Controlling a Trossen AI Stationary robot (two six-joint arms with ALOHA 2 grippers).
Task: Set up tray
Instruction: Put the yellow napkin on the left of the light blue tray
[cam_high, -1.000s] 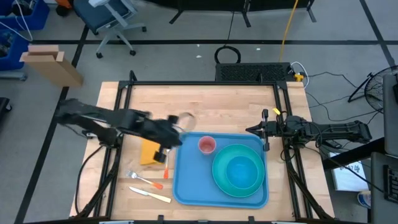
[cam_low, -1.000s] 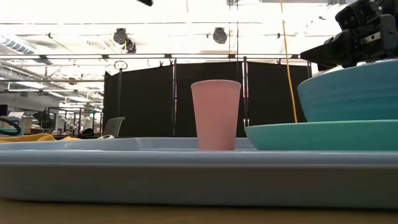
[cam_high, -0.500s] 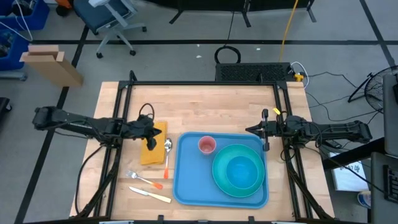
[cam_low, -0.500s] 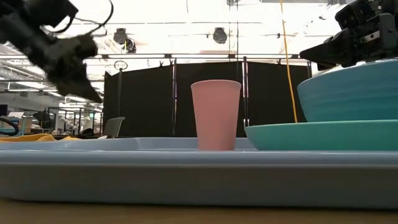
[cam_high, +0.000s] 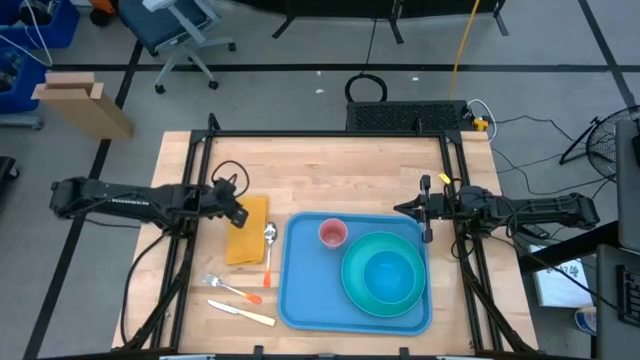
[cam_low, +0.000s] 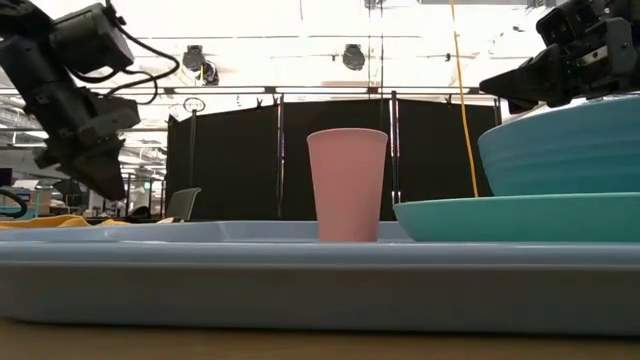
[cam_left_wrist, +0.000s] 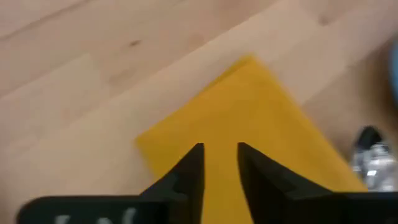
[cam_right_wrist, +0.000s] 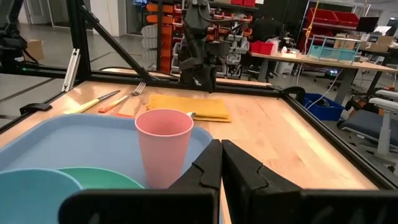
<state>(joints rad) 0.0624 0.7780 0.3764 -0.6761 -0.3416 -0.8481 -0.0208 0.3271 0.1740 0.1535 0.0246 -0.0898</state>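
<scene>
The blue tray (cam_high: 300, 290) lies on the table's near right part and carries a pink cup (cam_high: 332, 234) upright, a teal plate (cam_high: 352, 262) and a teal bowl (cam_high: 390, 278) on that plate. A yellow napkin (cam_high: 246, 242) lies flat left of the tray. My left gripper (cam_high: 240, 214) hangs over the napkin's far edge, fingers a little open and pointing down, clear of the cloth (cam_left_wrist: 249, 112). My right gripper (cam_high: 402, 210) waits shut near the table's right edge, behind the tray's far right corner.
A spoon (cam_high: 269, 248) with an orange handle lies between napkin and tray. A fork (cam_high: 222, 287) and a knife (cam_high: 240, 313) lie near the table's near left corner. Bare wood stretches across the far half of the table.
My left gripper has drawn back from above the tray's far left corner toward the table's left edge and come down over the yellow napkin. The tray and its tableware have stayed where they were.
</scene>
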